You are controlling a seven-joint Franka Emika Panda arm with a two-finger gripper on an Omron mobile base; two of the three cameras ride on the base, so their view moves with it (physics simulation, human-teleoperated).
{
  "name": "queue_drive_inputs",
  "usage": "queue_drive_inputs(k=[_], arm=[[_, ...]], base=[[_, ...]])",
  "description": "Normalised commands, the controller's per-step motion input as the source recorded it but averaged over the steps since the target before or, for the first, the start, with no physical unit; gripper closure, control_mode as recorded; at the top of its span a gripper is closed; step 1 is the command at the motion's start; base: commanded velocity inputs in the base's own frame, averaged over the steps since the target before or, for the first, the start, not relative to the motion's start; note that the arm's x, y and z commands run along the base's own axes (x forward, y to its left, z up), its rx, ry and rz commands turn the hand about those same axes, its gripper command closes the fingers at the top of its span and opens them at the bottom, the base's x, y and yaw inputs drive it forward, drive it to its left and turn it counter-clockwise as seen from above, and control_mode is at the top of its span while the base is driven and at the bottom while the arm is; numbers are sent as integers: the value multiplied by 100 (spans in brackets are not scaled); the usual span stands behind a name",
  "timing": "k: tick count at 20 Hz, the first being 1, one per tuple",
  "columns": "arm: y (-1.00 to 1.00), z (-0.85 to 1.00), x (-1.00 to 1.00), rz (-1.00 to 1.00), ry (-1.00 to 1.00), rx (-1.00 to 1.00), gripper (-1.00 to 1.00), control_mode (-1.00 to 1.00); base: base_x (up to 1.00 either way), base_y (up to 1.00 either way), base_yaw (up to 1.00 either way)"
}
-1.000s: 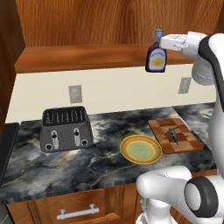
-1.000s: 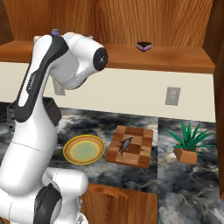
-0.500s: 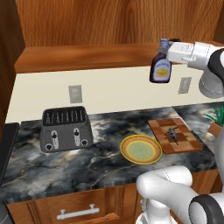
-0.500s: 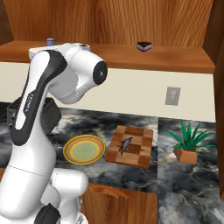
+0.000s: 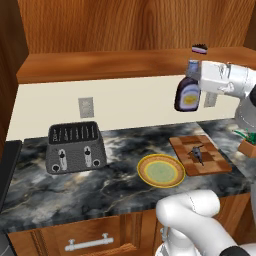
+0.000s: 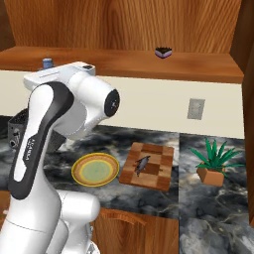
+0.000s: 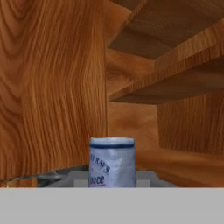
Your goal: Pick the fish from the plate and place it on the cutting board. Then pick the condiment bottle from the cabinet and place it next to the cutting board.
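Observation:
My gripper (image 5: 196, 75) is shut on the neck of the condiment bottle (image 5: 187, 96), a dark brown bottle with a yellow-white label. It hangs in the air in front of the cabinet (image 5: 120, 64) shelf edge, above the cutting board (image 5: 216, 163). In the hand view the bottle's bluish-grey cap (image 7: 112, 161) sits between the fingers, and its cap (image 6: 47, 63) pokes up behind the arm in the right base view. The fish (image 5: 196, 153) lies on the checkered cutting board (image 6: 159, 171), where the fish (image 6: 142, 164) is near the middle. The yellow plate (image 5: 146, 171) sits empty to the left of the board.
A black toaster (image 5: 75, 146) stands at the counter's left. A potted plant (image 6: 214, 161) sits right of the board. A small black-and-pink object (image 5: 199, 48) rests on the shelf. Wall outlets (image 5: 86, 107) are on the backsplash.
The gripper has carried the bottle down and a little to the right, away from the shelf level. Fish, board and plate have not moved.

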Motion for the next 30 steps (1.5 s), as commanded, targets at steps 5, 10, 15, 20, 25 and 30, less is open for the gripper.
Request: queue_drive_inputs(k=[5,10,15,20,25,30], arm=[[8,-33,-41,7,-3,0,100,-100],[8,-41,-35,7,-2,-1,100,-100],[6,-45,-24,6,0,-3,100,-100],[4,-42,-17,5,0,-4,100,-100],[3,-39,-10,4,0,-1,100,-100],[3,-33,0,3,0,0,100,-100]], base=[[0,0,0],[0,0,0],[0,0,0],[0,0,0],[0,0,0],[0,0,0]])
